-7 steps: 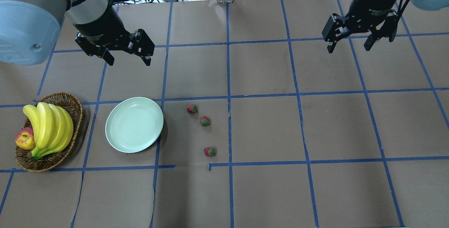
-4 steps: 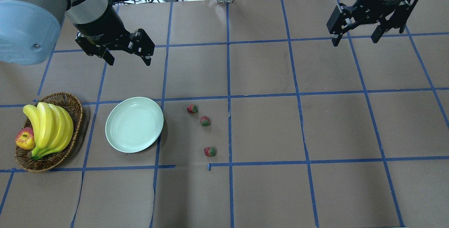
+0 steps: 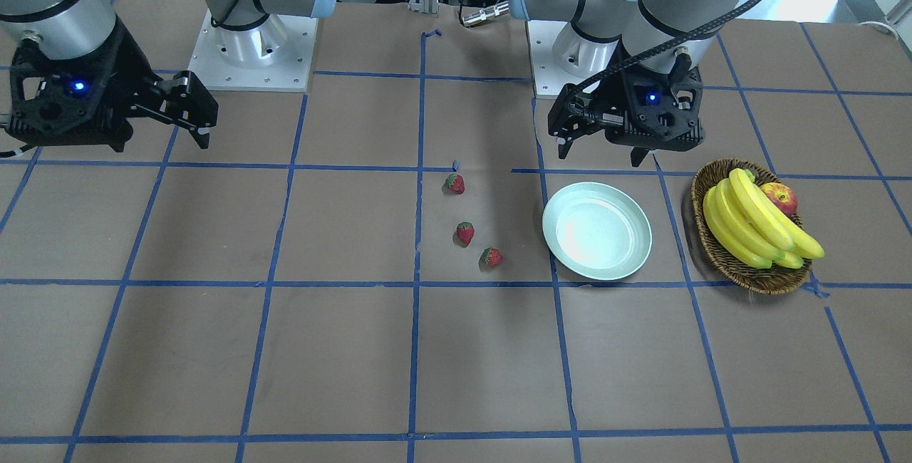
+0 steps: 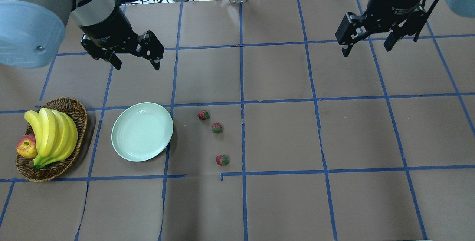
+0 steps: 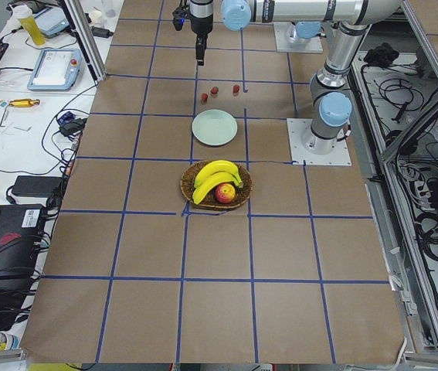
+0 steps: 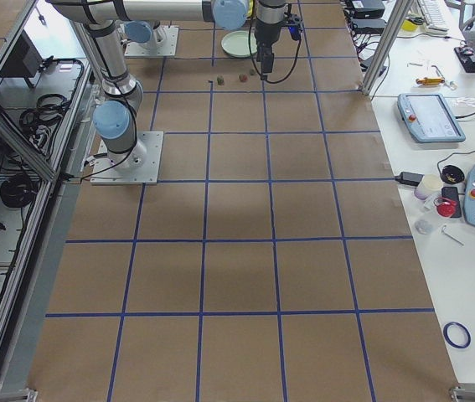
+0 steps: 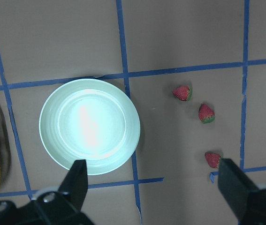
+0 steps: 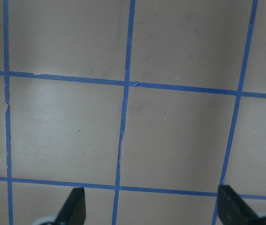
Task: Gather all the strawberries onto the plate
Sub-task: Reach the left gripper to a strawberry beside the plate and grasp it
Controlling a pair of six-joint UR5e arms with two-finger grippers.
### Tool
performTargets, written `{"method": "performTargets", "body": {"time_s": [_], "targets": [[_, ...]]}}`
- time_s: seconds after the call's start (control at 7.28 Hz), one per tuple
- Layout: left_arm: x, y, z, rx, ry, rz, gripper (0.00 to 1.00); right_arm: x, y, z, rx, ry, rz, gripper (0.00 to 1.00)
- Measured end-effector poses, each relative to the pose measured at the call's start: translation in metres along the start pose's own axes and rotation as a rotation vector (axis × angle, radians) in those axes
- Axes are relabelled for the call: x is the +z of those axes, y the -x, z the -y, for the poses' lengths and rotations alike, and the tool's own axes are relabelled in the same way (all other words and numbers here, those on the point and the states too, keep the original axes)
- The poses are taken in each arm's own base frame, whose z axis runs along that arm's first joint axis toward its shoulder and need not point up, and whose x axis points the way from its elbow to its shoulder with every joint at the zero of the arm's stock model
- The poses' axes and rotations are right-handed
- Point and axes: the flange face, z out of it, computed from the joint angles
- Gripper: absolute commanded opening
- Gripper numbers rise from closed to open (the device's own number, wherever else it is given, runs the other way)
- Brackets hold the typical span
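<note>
Three strawberries (image 4: 203, 115) (image 4: 216, 128) (image 4: 222, 160) lie on the brown table, just right of the empty pale mint plate (image 4: 142, 131). The left wrist view shows the plate (image 7: 89, 126) and the strawberries (image 7: 182, 92) (image 7: 206, 113) (image 7: 212, 159). My left gripper (image 4: 137, 65) is open and empty, hovering beyond the plate. My right gripper (image 4: 367, 50) is open and empty, high over the far right of the table, well away from the strawberries. In the front-facing view the strawberries (image 3: 465, 232) lie left of the plate (image 3: 597, 230).
A brown wicker basket (image 4: 55, 170) with bananas (image 4: 52, 137) and a red-yellow apple (image 4: 26, 146) stands left of the plate. Blue tape lines grid the table. Cables and equipment lie beyond the far edge.
My right gripper first drew toward the far edge, then came back a little nearer and to the left. My left gripper and the objects have not visibly moved.
</note>
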Motion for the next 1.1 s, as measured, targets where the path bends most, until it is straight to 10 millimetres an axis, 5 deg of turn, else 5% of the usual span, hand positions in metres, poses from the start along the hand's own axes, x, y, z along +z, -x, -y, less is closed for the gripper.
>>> {"method": "performTargets", "body": {"time_s": [0.69,1.1], "targets": [[0.014,-0.008,0.007,0.010,0.000,-0.001,1.00,0.002,0.011,-0.006,0.025,-0.018,0.068,1.00],[0.109,-0.055,0.013,-0.002,-0.054,-0.001,1.00,0.003,0.010,-0.007,0.028,-0.013,0.057,1.00]]}}
